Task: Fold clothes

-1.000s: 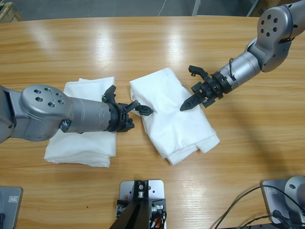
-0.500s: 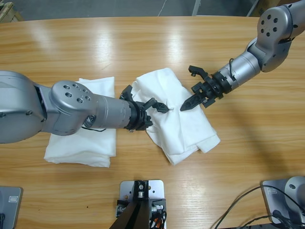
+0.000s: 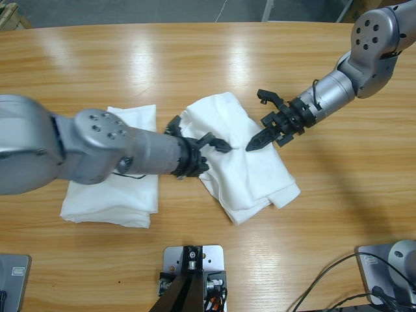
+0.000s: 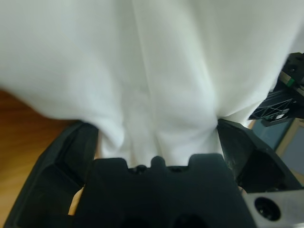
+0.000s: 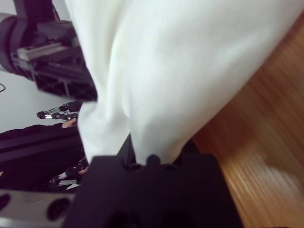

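Observation:
A crumpled white T-shirt (image 3: pixel 253 172) lies at the table's middle. It fills the left wrist view (image 4: pixel 156 61) and the right wrist view (image 5: pixel 166 61). My left gripper (image 3: pixel 216 143) reaches in from the left and rests on the shirt's left part. Its jaws stand open with bunched cloth between them (image 4: pixel 154 128). My right gripper (image 3: pixel 255 143) comes from the upper right with its tip on the shirt's middle. It is shut on a gathered ridge of cloth (image 5: pixel 154 152). A second white T-shirt (image 3: pixel 110 192), folded flat, lies at the left, partly under my left arm.
The wooden table (image 3: pixel 195 58) stretches bare behind and to the right of the shirts. My left gripper's black body (image 5: pixel 57 66) shows across the cloth in the right wrist view. Cables (image 3: pixel 338 279) lie at the bottom right.
My left arm has pushed right, from the shirt's left edge onto the shirt, bunching that edge. It barely moved in the last half second. The right arm has stayed still.

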